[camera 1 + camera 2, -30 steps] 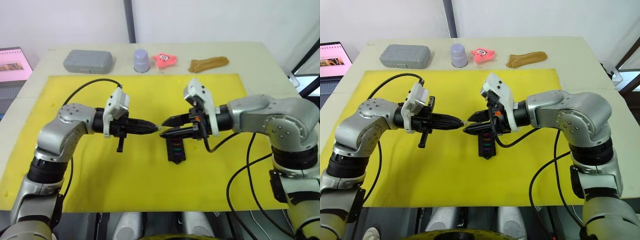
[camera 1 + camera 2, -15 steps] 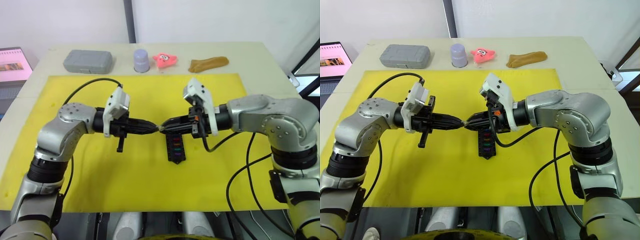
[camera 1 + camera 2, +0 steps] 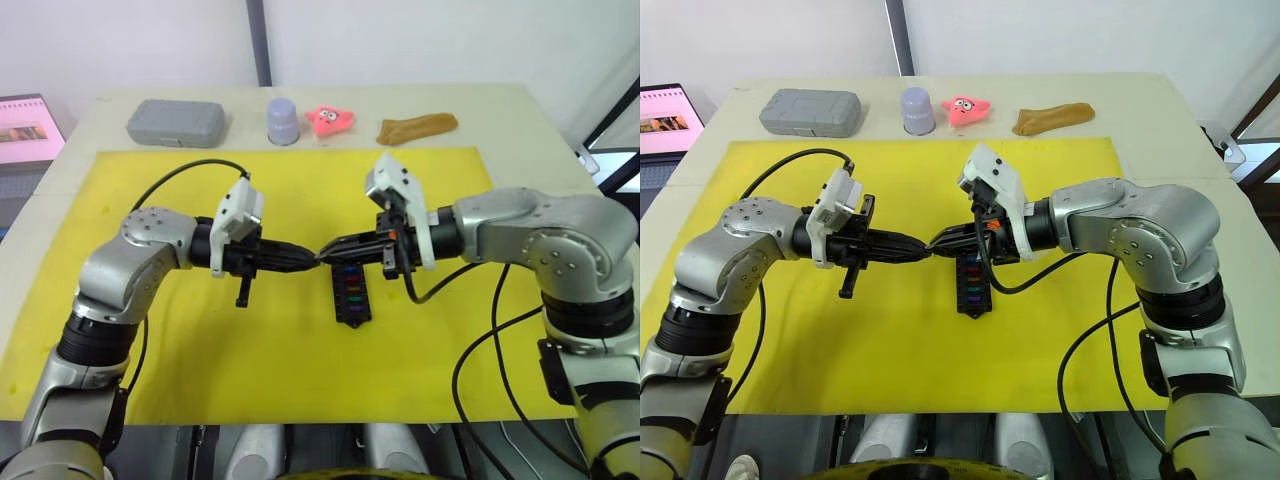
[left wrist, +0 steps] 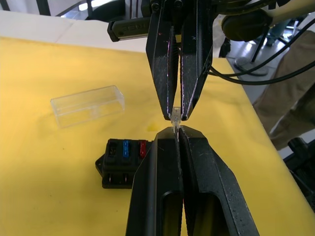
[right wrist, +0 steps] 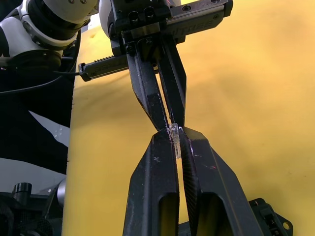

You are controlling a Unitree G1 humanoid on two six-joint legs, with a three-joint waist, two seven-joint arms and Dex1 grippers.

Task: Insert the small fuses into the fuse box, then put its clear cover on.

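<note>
1. Left wrist view shows the left end effector (image 4: pixel 178 133) tip to tip with the right end effector (image 4: pixel 177 116); both are clenched on one tiny pale fuse (image 4: pixel 174 117) held between them.
2. Just under the tips, the black fuse box (image 4: pixel 120 162) lies flat on the yellow mat (image 4: pixel 44 162). It is a small, blocky plastic shape with slots, and a blue and a red fuse sit in it.
3. In the right eye view the fuse box (image 3: pixel 971 287) shows a row of small coloured fuses, and it sits just below the meeting tips.
4. The clear cover (image 4: pixel 87 105) lies on the mat a little past the box, apart from it. It is a see-through, long boxy lid with shiny edges.
5. The mat is smooth and bright, and it covers most of the pale tabletop (image 3: pixel 480 105).
6. Along the far edge of the tabletop sit a grey case (image 3: pixel 176 122) with round corners, a small lilac cup (image 3: pixel 283 120) turned upside down, a pink star-shaped toy (image 3: pixel 329 119) with a face, and a brown, lumpy, floppy thing (image 3: pixel 417 127).
7. A screen (image 3: pixel 28 129) glows pink at the far left; its writing is too small to read.
8. A white wall (image 3: pixel 420 40) with a dark pole (image 3: pixel 259 42) stands behind.
</note>
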